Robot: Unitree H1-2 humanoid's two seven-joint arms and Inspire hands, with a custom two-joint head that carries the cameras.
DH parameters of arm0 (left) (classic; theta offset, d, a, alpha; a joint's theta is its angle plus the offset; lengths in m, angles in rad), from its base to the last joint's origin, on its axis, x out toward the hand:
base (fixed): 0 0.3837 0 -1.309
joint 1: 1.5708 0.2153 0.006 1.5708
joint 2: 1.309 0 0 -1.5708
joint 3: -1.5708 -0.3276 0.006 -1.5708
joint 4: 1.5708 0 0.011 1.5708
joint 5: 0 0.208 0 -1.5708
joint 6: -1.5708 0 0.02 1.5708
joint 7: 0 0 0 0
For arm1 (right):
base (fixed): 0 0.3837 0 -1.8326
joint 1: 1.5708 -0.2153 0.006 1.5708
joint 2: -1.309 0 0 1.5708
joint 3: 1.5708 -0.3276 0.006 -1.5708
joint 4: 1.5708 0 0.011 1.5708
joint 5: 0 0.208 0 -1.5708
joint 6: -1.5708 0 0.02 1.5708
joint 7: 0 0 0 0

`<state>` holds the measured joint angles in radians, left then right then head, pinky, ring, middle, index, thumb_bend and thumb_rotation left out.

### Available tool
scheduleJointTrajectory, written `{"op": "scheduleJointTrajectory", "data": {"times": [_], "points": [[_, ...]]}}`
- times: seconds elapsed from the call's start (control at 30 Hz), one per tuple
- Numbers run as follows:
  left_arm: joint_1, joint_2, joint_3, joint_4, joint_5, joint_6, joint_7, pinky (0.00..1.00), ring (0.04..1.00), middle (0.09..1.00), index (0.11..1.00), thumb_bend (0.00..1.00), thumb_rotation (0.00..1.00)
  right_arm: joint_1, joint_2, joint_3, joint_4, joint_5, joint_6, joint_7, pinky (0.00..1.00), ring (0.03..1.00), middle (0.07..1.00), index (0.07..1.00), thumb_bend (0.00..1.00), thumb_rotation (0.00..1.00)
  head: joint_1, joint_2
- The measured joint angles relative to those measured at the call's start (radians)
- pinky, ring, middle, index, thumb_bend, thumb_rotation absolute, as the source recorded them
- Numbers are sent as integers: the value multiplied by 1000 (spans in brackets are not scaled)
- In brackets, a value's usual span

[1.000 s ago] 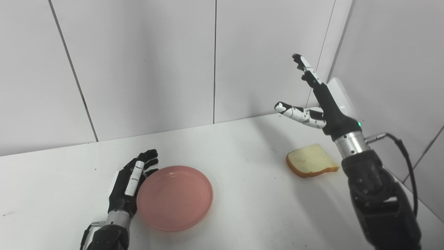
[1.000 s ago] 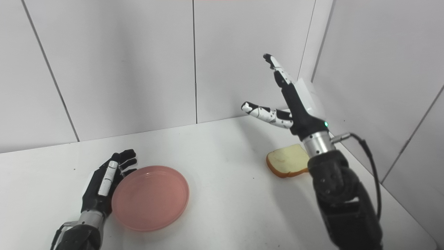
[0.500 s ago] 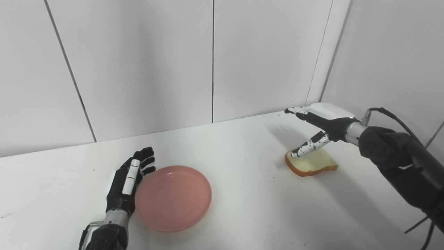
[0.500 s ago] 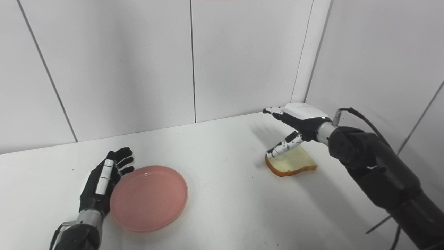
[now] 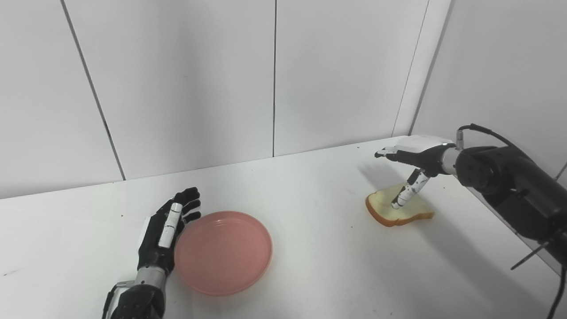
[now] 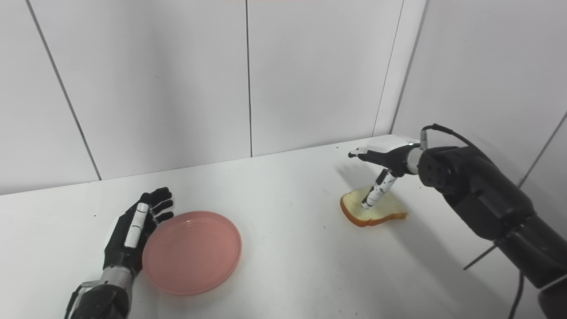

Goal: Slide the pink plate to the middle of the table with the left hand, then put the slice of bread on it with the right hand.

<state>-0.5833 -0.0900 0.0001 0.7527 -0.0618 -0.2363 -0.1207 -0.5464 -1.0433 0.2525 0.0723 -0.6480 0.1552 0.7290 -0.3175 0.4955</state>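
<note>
Lying flat, bread slice, crust frontward

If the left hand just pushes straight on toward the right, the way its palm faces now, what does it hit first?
The pink plate. The left hand stands open right beside its left rim, apparently touching it. Beyond the plate, bare table stretches toward the bread slice, which lies farther back and probably off that line.

A: Any text, labels, nos. to read?
B: None. Nothing printed on the plate, the bread, the wall panels or either arm. No brand marks, no signs.
</note>
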Motion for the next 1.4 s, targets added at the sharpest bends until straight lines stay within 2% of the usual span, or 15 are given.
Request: {"op": "scheduleJointTrajectory", "data": {"times": [0.1, 0.27, 0.53, 0.7, 1.07, 1.23, 1.4], "points": [[0, 0, 0, 0, 0, 0, 0, 731, 782, 776, 657, 821, 797, -11, 0, 14, 21, -40, -35, -2, 1000, 1000, 992, 954, 1000, 435, 2, 0], [0, -1, 1, 0, 0, -1, -6, 722, 769, 767, 642, 839, 788, -33, 8, 37, 48, -73, -43, 15, 1000, 1000, 1000, 965, 1000, 434, 6, 2], [4, -1, 0, -10, 0, 4, -8, 726, 771, 763, 643, 811, 789, -63, 38, 52, 118, -67, -40, 109, 1000, 998, 995, 950, 1000, 421, 9, 6], [5, -1, -4, -10, 0, 2, -8, 709, 761, 753, 640, 795, 800, -63, 59, 51, 158, -51, -44, 114, 1000, 984, 978, 939, 1000, 422, 15, 9], [12, 0, -8, -22, 0, 4, -8, 714, 769, 752, 648, 788, 822, -56, 84, 48, 237, -22, -74, 48, 1000, 981, 980, 951, 1000, 421, 23, 17], [13, 1, -15, -24, 0, 5, -7, 717, 779, 760, 656, 783, 821, -54, 104, 62, 283, -31, -107, 9, 1000, 983, 977, 944, 1000, 440, 23, 20], [21, 0, -18, -40, 0, 17, -6, 719, 777, 761, 662, 786, 818, -55, 108, 69, 346, -32, -168, -50, 1000, 990, 987, 933, 1000, 453, 26, 23]]}}
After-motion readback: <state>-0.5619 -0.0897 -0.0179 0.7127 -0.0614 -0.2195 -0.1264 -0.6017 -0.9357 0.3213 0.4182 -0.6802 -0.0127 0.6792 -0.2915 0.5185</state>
